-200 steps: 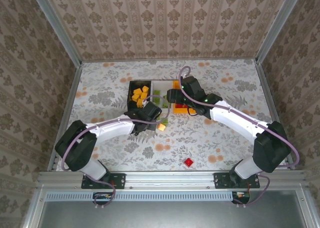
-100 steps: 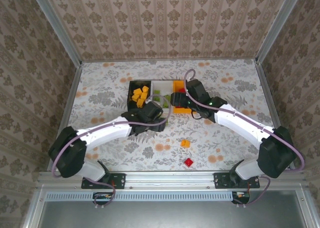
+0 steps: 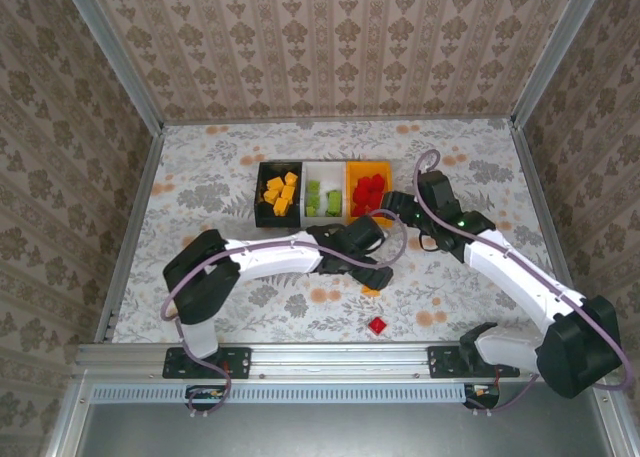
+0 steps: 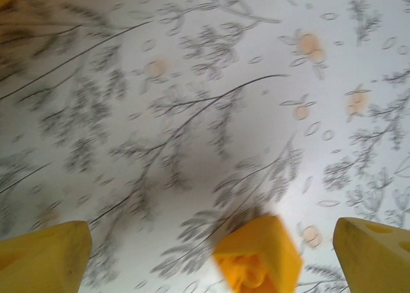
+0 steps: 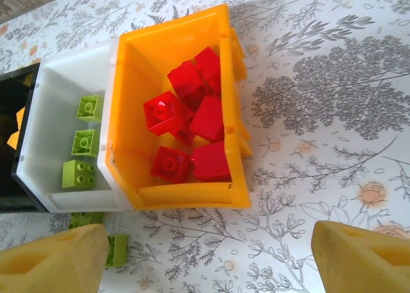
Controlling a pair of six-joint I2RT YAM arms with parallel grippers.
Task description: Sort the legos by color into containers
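Observation:
Three containers stand in a row: black with orange-yellow legos, white with light green ones, orange with red ones. My left gripper is open low over the table. An orange-yellow lego lies loose between its fingers, nearer the right one, and appears from above as the same lego. My right gripper hangs open and empty just to the right of the orange bin. A light green lego lies on the table by its left finger. A red lego rests near the front edge.
The white bin holds more than three green bricks, and the black bin is at the left edge of the right wrist view. The two arms come close together near the bins. Metal rails border the table.
My left gripper opened; the orange-yellow lego it held landed on the table to the right, and the arm swung right over it. My right arm drew back from above the orange bin.

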